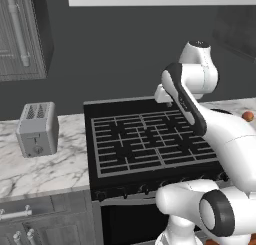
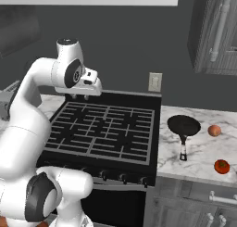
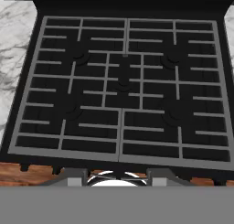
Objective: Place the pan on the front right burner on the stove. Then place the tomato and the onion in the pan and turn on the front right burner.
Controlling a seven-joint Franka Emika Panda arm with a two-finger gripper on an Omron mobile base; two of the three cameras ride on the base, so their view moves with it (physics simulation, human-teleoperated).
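**Kitchen range and marble counter: items as they lie**

Dark grey back wall; white-veined marble counter (image 2: 199,149) on both sides of the stove (image 2: 104,129), dark panelled cabinets above and below with pale bar handles; a white hood edge with a row of dark knobs overhead; wooden floor glimpsed below the stove front in the hand view. No brand, label or legible writing on any item.

Stove: black gas range, grey grid grates bare; row of small knobs along its front edge. Front right burner (image 3: 176,114): nothing on it.

Pan (image 2: 184,125): black, on the counter just right of the stove, handle pointing toward the counter's front edge. Onion (image 2: 214,130): tan-orange, right of the pan, near it but apart. Tomato (image 2: 221,166): red-orange, right of the stove, near the counter's front edge, well clear of the pan.

Toaster (image 1: 37,128): grey, on the counter left of the stove. Wall outlet (image 2: 155,81): pale plate, behind the stove's right rear corner.

Gripper (image 2: 90,88): high above the stove's middle, toward its front; holds nothing; whether its jaws stand wide or narrow cannot be told.
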